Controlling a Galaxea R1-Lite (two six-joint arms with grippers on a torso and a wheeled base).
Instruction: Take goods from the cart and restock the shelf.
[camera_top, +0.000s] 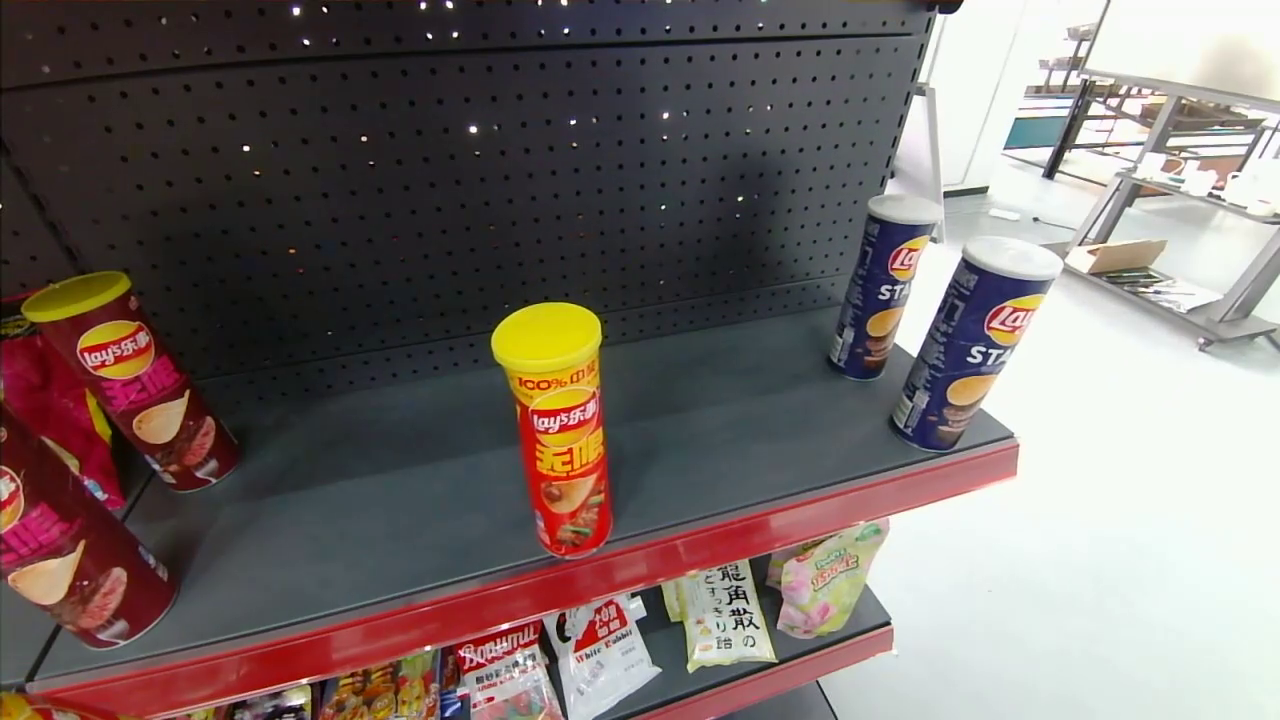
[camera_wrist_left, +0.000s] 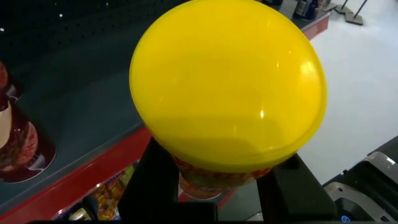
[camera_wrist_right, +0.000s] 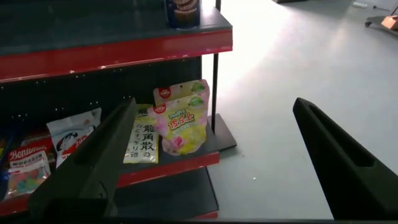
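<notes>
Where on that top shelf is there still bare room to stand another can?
Bare patches: between the red can at the front lip and the two blue cans at the right end, and between it and the dark red cans on the left. The left end is crowded.

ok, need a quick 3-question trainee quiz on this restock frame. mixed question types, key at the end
1. True or false: the right gripper is shut on a snack bag.
2. Multiple choice: how many blue chip cans stand on the red-edged shelf in the head view? A) one B) two C) four
3. Fill the blank: the chip can between the left gripper fingers has a ___ lid.

Key: 1 false (it is open and empty); 2 B; 3 yellow.
</notes>
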